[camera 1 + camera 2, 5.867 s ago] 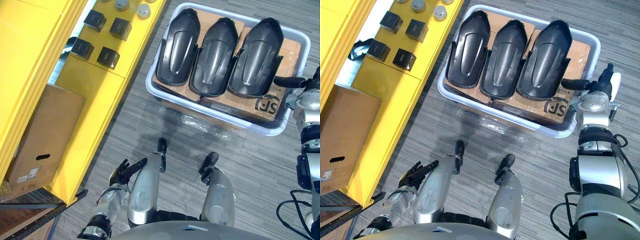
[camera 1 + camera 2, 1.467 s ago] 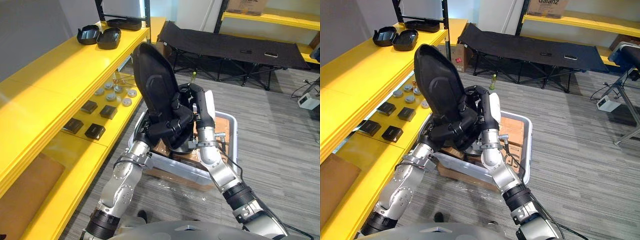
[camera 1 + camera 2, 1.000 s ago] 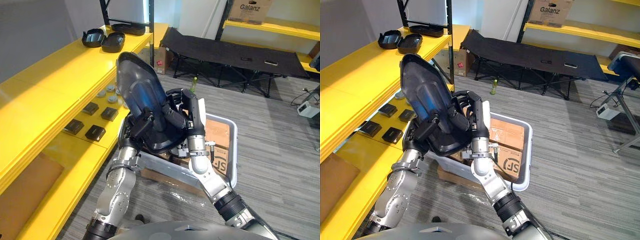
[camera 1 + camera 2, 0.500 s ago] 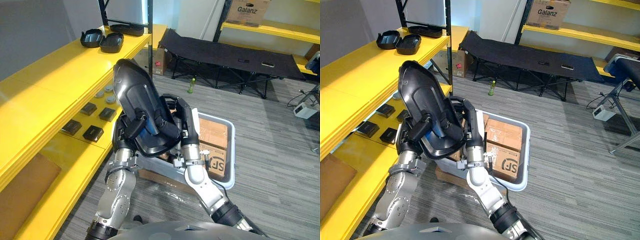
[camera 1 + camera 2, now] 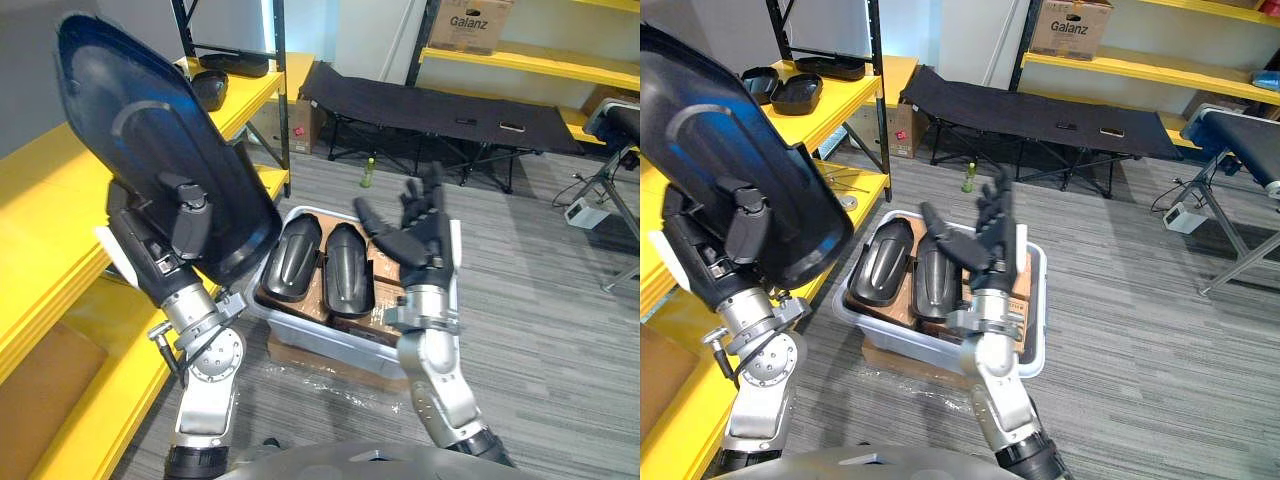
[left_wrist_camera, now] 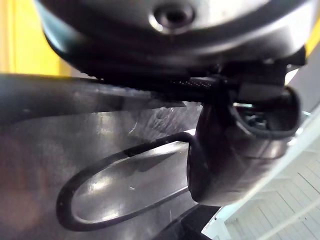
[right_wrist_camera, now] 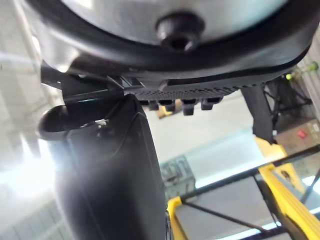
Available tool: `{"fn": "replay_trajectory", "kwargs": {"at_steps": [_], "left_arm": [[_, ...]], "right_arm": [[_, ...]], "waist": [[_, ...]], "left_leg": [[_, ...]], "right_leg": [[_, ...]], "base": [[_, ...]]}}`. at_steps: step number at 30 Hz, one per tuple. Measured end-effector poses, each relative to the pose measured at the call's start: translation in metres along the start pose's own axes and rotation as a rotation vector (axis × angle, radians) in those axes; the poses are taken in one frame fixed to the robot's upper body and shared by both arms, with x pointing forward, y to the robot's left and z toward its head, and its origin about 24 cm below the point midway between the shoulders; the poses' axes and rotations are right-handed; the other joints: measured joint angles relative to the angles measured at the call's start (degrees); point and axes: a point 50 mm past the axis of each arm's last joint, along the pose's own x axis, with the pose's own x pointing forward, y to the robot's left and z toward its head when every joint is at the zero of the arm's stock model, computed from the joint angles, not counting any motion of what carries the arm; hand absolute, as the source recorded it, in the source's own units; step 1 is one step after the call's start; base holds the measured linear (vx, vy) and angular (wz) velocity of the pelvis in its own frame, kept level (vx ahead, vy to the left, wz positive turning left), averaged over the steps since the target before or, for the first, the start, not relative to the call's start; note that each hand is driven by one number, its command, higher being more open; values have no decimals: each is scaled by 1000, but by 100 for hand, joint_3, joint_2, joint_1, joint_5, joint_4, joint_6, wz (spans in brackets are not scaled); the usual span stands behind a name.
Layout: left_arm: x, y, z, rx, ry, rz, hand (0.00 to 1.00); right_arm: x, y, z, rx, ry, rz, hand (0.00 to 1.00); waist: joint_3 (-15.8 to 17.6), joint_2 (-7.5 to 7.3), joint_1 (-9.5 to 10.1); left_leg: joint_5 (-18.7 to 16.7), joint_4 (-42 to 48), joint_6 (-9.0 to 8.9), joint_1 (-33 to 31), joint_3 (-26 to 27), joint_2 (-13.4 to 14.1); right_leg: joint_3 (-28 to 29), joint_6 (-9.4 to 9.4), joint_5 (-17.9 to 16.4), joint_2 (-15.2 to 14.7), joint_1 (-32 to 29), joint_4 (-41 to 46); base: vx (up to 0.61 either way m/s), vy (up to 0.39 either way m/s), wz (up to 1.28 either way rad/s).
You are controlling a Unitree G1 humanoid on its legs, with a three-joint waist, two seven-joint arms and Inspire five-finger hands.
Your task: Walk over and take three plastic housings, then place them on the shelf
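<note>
Nearest, at the robot's left: left hand (image 5: 172, 238) clamped on the lower end of the held housing (image 5: 150, 140), thumb pressed into its hollow face, the shell raised upright and tilted over the front edge of the yellow shelf (image 5: 45, 215). Centre: right hand (image 5: 418, 235) lifted with fingers spread and straight, holding nothing, above the tub (image 5: 310, 338) on the floor. Inside the tub, first binned housing (image 5: 291, 256) and second binned housing (image 5: 348, 266) lie side by side, domed face up, against the edge toward the shelf; cardboard liner (image 5: 380, 295) shows bare by the opposite edge. Far: black trays (image 5: 790, 92) on the shelf's back corner; folding cot (image 5: 430, 105) beyond.

Handling, as judged: each housing looks a stiff, thin-walled moulding, light for its bulk, glossy and so prone to slip; a hold at one end leaves a long lever; the rim, with the thumb inside the hollow, seems the safest purchase, and the free hand could steady the broad end during placement.
</note>
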Motion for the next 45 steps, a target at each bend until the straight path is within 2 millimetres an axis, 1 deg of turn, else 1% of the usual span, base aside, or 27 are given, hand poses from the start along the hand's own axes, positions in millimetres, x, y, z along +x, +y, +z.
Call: {"fn": "replay_trajectory", "kwargs": {"at_steps": [2, 4, 5, 7, 8, 10, 12, 15, 18, 20, 22, 24, 26, 28, 31, 32, 33, 34, 36, 37, 38, 39, 40, 41, 42, 43, 45], "left_arm": [[3, 6, 0, 73, -51, 20, 0], [4, 13, -3, 83, -37, 31, 0], [3, 19, -6, 52, 7, 48, 0], [-1, 28, -12, -112, 119, 68, 0], [-4, 33, -15, -188, 170, 87, 0], [-7, 36, -18, -279, 224, 105, 0], [-9, 40, -20, -360, 256, 105, 0], [-8, 40, -17, -409, 234, 88, 0], [-3, 47, -10, -405, 177, 113, 0], [1, 52, -3, -400, 133, 141, 0], [5, 57, 6, -396, 80, 164, 0], [7, 58, 11, -382, 49, 159, 0], [7, 64, 15, -365, 25, 183, 0], [7, 76, 17, -324, 10, 222, 0], [0, 100, 17, -226, 15, 286, 0], [-2, 104, 16, -211, 21, 295, 0], [-4, 109, 15, -196, 31, 305, 0], [-6, 113, 15, -194, 43, 311, 0], [-6, 112, 14, -201, 47, 288, 0], [-5, 110, 15, -209, 40, 258, 0], [-3, 108, 16, -216, 34, 238, 0], [-1, 102, 16, -259, 29, 190, 0], [0, 92, 17, -310, 24, 124, 0], [1, 86, 17, -341, 20, 88, 0], [0, 78, 19, -380, 15, 30, 0], [0, 74, 20, -399, 12, -24, 0], [0, 70, 21, -425, 7, -94, 0]], "right_arm": [[3, -22, 10, 83, -20, -74, 100], [1, -39, 17, 82, -34, -116, 100], [-1, -51, 19, 46, -22, -159, 100], [-10, -72, 18, -17, 35, -260, 100], [-19, -81, 15, -37, 72, -307, 100], [-29, -88, 10, -76, 119, -340, 100], [-37, -92, 2, -164, 188, -344, 100], [-43, -97, -9, -168, 263, -315, 100], [-43, -94, -14, -162, 289, -255, 100], [-39, -86, -17, -148, 294, -201, 100], [-31, -74, -20, -153, 292, -133, 100], [-25, -64, -26, -162, 302, -78, 100], [-16, -53, -36, -193, 321, -6, 100], [-9, -40, -43, -187, 333, 57, 100], [0, -23, -47, -178, 330, 140, 100], [2, -21, -48, -177, 333, 148, 100], [4, -18, -52, -178, 342, 161, 100], [5, -14, -55, -178, 350, 177, 100], [4, -12, -57, -203, 357, 193, 100], [3, -10, -58, -220, 359, 206, 100], [2, -10, -59, -234, 359, 207, 100], [3, -12, -56, -253, 349, 201, 100], [3, -17, -51, -265, 335, 178, 100], [4, -21, -48, -272, 326, 165, 100], [4, -27, -46, -282, 322, 147, 100], [3, -29, -46, -285, 324, 145, 100], [1, -24, -48, -268, 333, 167, 100]], "waist": [[6, 10, -13], [13, 21, -77], [14, 24, -154], [25, 31, -223], [38, 37, -271], [57, 57, -295], [91, 76, -307], [153, 89, -305], [224, 113, -295], [241, 114, -285], [255, 116, -270], [262, 121, -146], [290, 98, 68], [334, 75, 232], [360, 71, 570], [360, 68, 613], [360, 40, 690], [382, 8, 724], [425, -16, 780], [435, -26, 753], [465, -5, 708], [457, -58, 530], [509, 27, 428], [544, 79, 402], [595, 148, 402], [617, 179, 417], [620, 185, 450]], "left_leg": [[3, 0, 13, -1, 80, 1], [5, 3, 21, 0, 102, 4], [4, 7, 21, 0, 110, 13], [-11, 2, 11, 7, 194, 34], [-24, -10, 1, 20, 219, 46], [-30, -48, -8, 61, 260, 67], [-69, -56, -31, 103, 350, 114], [-113, -52, -45, 108, 366, 116], [-116, -24, -46, 94, 356, 121], [-149, 49, -41, 48, 321, 121], [-176, 147, -38, -64, 136, 111], [-172, 182, -37, -106, -84, 109], [-169, 229, -39, -117, -329, 103], [-169, 240, -41, -129, -523, 76], [-107, 248, -47, -270, -846, 2], [-102, 254, -48, -280, -908, -5], [-94, 275, -47, -301, -1028, -20], [-94, 336, -47, -344, -1180, -63], [-93, 473, -48, -488, -1297, -96], [-195, 524, -9, -642, -1156, -69], [-264, 579, 41, -738, -813, 5], [-250, 709, 50, -950, -104, 235], [-147, 791, 49, -1100, 458, 425], [-30, 786, 37, -1129, 608, 460], [176, 682, 55, -1136, 594, 396], [273, 564, 121, -1098, 584, 290], [285, 505, 146, -1039, 652, 177]], "right_leg": [[99, 7, 7, 19, -57, 0], [139, 40, 29, 32, -48, 1], [168, 44, 33, 44, -52, -1], [238, 45, 33, 67, -77, -19], [255, 44, 33, 78, -77, -30], [289, 45, 33, 98, -76, -56], [396, 46, 36, 130, -74, -85], [418, 45, 36, 158, -75, -99], [410, 44, 35, 167, -74, -110], [382, 44, 34, 163, -61, -113], [185, 46, 33, 144, -21, -114], [-50, 45, 29, 149, 91, -114], [-280, 47, -28, 148, 247, -112], [-469, 78, -125, 123, 357, -103], [-797, 79, -180, 123, 414, -93], [-862, 75, -184, 123, 447, -92], [-960, 77, -213, 118, 505, -83], [-1104, 84, -242, 109, 572, -68], [-1353, 69, -295, 84, 643, 33], [-1574, 65, -357, 26, 648, 120], [-1752, 98, -382, 7, 657, 127], [-2144, 101, -384, 5, 702, 180], [-2421, 97, -389, -53, 717, 290], [-2469, 111, -411, -57, 724, 351], [-2433, 122, -425, -156, 723, 457], [-2406, 122, -425, -274, 710, 559], [-2330, 122, -424, -458, 645, 747]], "base": [[8, 17, -18], [31, 7, -15], [38, -3, -13], [33, -4, -15], [36, -5, -12], [27, -8, -14], [17, -14, -21], [9, -2, -6], [0, 0, 0], [5, -1, 7], [9, -10, 41], [10, -16, 55], [0, -21, 57], [-12, -30, 57], [-11, -22, 52], [21, -25, 53], [16, -26, 57], [12, -22, 59], [-16, -9, 71], [-31, 1, 90], [-47, -8, 134], [-32, 43, 163], [-33, 79, 165], [-5, 157, 127], [13, 185, 77], [15, 185, 50], [10, 185, -2]]}}
